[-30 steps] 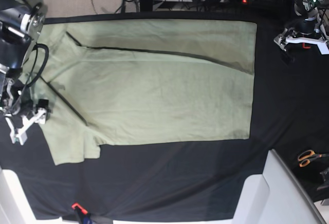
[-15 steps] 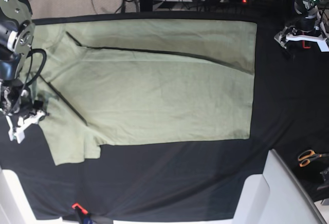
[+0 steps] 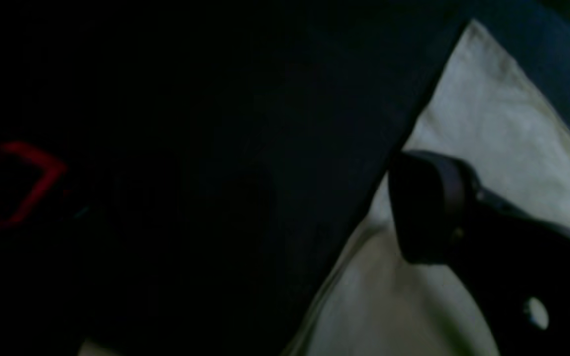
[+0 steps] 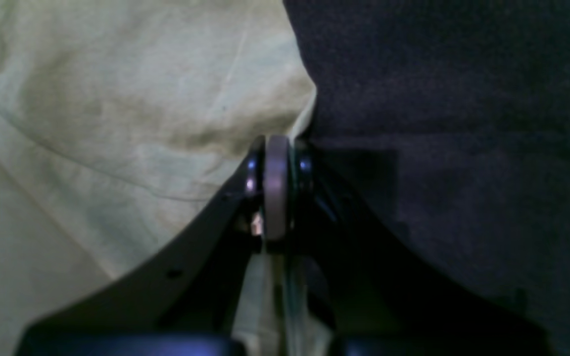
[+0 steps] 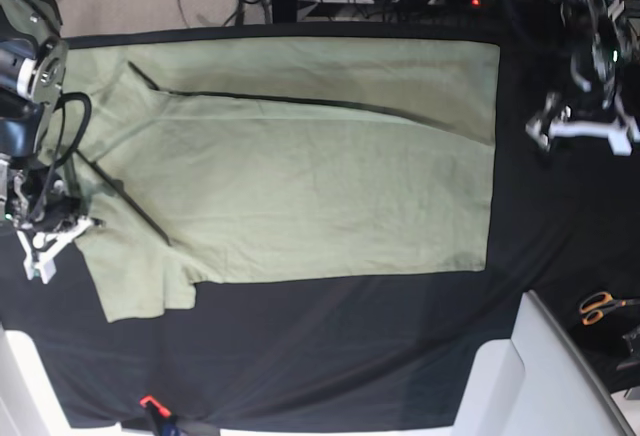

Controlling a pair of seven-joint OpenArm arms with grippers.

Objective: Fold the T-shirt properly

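T-shirt (image 5: 300, 166): sage cotton, flat, creased | right claw (image 4: 277, 148): pinching its edge | left claw (image 5: 580, 131): spread wide

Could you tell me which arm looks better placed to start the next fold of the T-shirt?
Right. The right gripper is shut on the T-shirt edge by the black cloth. The left gripper hangs open over cloth, apart from the shirt.

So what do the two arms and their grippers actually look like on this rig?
Both arms are black and silver-grey with white gripper parts. The right gripper has white fingers below a bulky cylindrical metal joint, with a black cable looping beside it. In its wrist view the fingers look black, with a grey pad between them. The left gripper carries a white bracket under dark housing with small green lights.
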